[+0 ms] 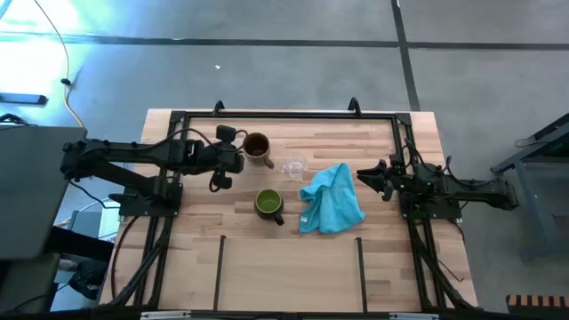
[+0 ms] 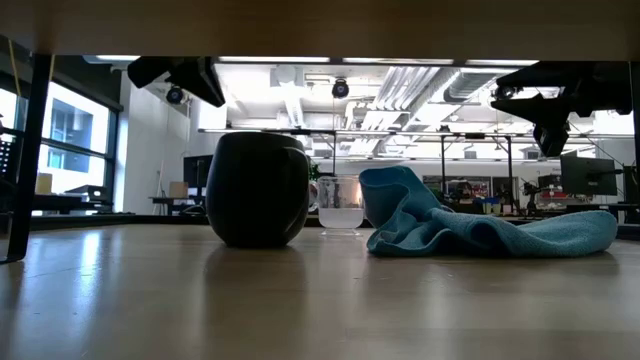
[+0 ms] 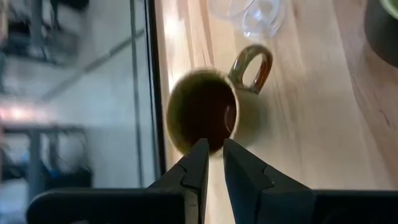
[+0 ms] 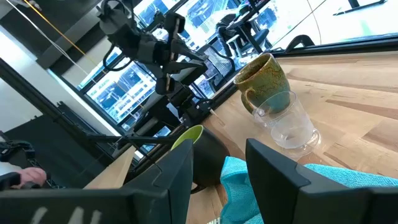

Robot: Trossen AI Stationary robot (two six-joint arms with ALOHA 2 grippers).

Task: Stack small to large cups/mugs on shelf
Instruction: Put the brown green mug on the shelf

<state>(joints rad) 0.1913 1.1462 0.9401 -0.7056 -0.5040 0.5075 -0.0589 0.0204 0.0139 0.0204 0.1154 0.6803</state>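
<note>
Left hand [image 3: 211, 158], fingers pressed nearly together, hovers well above and left of the brown mug [image 3: 205, 112] — spread wider before gripping the wall.

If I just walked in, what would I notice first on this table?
Probably the bright turquoise cloth, crumpled on the wooden table near the right gripper. Next, the brown mug near the table's far edge, with the left gripper nearly shut well above and left of it.
</note>
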